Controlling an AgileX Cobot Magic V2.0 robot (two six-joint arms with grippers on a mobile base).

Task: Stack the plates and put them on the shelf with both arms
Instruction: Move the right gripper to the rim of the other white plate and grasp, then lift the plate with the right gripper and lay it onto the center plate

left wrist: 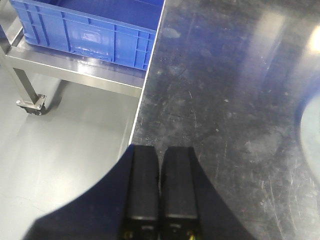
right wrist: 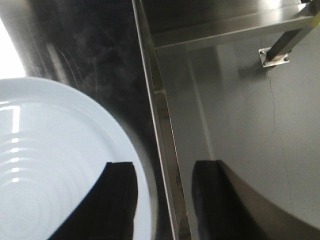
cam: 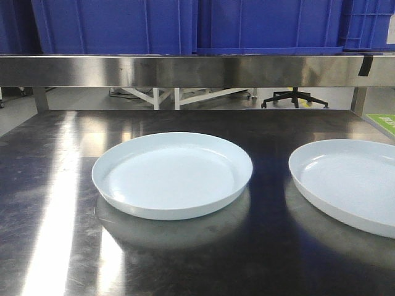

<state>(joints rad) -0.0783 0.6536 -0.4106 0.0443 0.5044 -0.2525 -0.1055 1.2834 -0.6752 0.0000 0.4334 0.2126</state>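
Note:
Two pale bluish-white plates lie apart on the steel table. One plate [cam: 173,172] sits in the middle, the other plate [cam: 349,185] at the right, cut off by the picture's edge. In the right wrist view my right gripper [right wrist: 162,172] is open, one finger over the right plate [right wrist: 55,165] and the other past the table's edge, with the plate's rim between them. My left gripper [left wrist: 160,155] is shut on nothing, above the table's left edge. A pale sliver of a plate [left wrist: 311,135] shows at the far right of that view. Neither arm appears in the front view.
The steel shelf [cam: 185,69] runs across above the back of the table and bears blue crates [cam: 117,24]. Another blue crate [left wrist: 85,30] stands on a low wheeled rack left of the table. The table's right edge [right wrist: 160,115] drops to grey floor.

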